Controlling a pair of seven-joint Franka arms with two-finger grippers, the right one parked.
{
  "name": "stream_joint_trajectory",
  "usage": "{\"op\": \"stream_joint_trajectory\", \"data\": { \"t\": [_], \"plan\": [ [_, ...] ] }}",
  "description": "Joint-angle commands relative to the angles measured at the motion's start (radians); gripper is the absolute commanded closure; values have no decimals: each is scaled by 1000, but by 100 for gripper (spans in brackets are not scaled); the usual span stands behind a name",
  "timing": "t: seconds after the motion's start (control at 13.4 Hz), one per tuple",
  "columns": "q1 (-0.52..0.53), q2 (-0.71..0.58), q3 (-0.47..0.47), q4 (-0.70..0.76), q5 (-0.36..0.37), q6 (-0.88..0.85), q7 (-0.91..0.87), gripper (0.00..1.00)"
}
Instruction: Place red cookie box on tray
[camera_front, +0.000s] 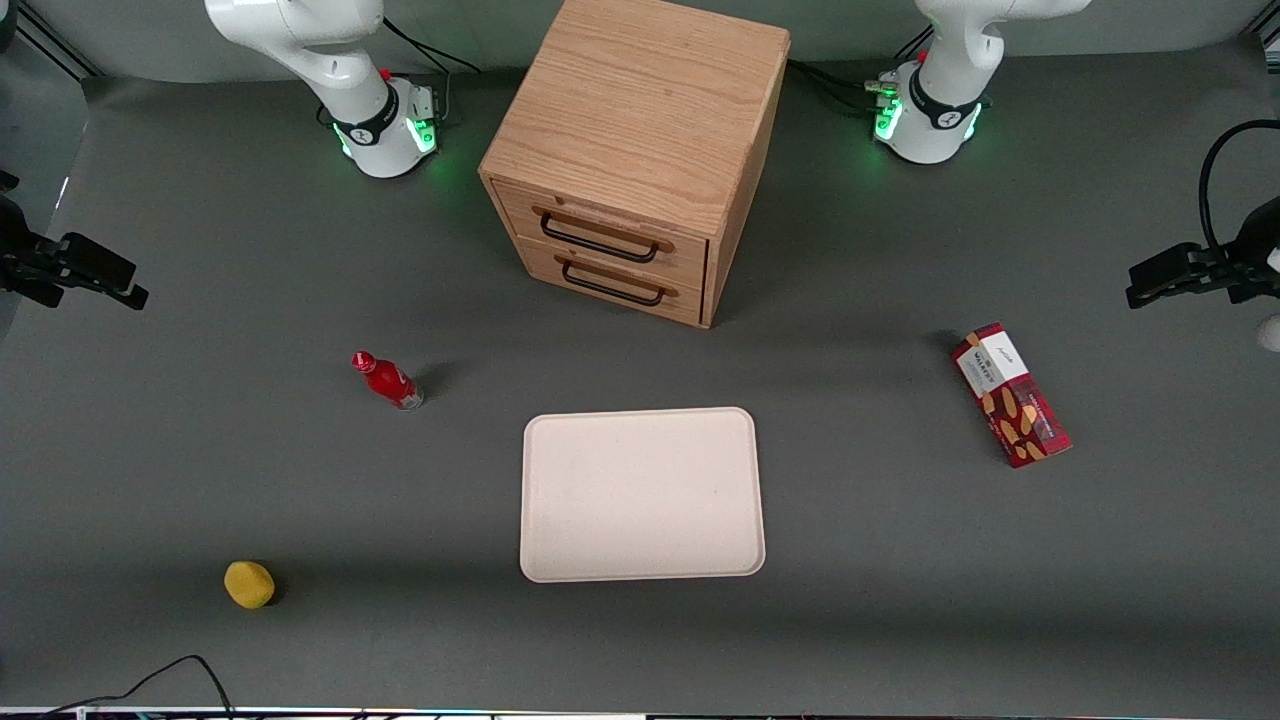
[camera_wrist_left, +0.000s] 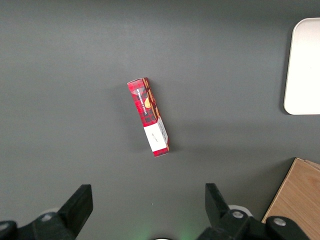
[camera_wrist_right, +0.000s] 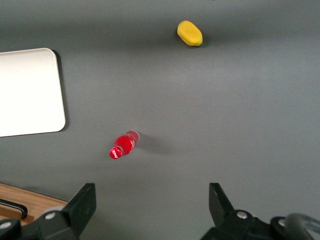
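The red cookie box (camera_front: 1010, 395) lies flat on the grey table toward the working arm's end, well apart from the tray (camera_front: 640, 495). It is a red tartan box with a white label and cookie pictures, also seen as the box (camera_wrist_left: 149, 117) in the left wrist view. My gripper (camera_front: 1150, 282) hangs high above the table, a little farther from the front camera than the box. The gripper (camera_wrist_left: 147, 200) is open, with only bare table between its fingers. The cream tray's rim (camera_wrist_left: 300, 65) shows in the left wrist view with nothing on it.
A wooden two-drawer cabinet (camera_front: 635, 150) stands farther from the front camera than the tray. A small red bottle (camera_front: 385, 380) and a yellow object (camera_front: 249, 584) lie toward the parked arm's end; the bottle (camera_wrist_right: 123, 145) also shows in the right wrist view.
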Motion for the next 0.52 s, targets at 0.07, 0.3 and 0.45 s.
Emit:
{"op": "stream_joint_trajectory", "data": {
  "t": [0.07,0.3,0.45],
  "plan": [
    [-1,-2,-3,23,1,-32,0,0],
    [-7,-1,-4,23,7,-32,-11,0],
    [0,-4,-6,23,2,-32,-11,0]
  ]
}}
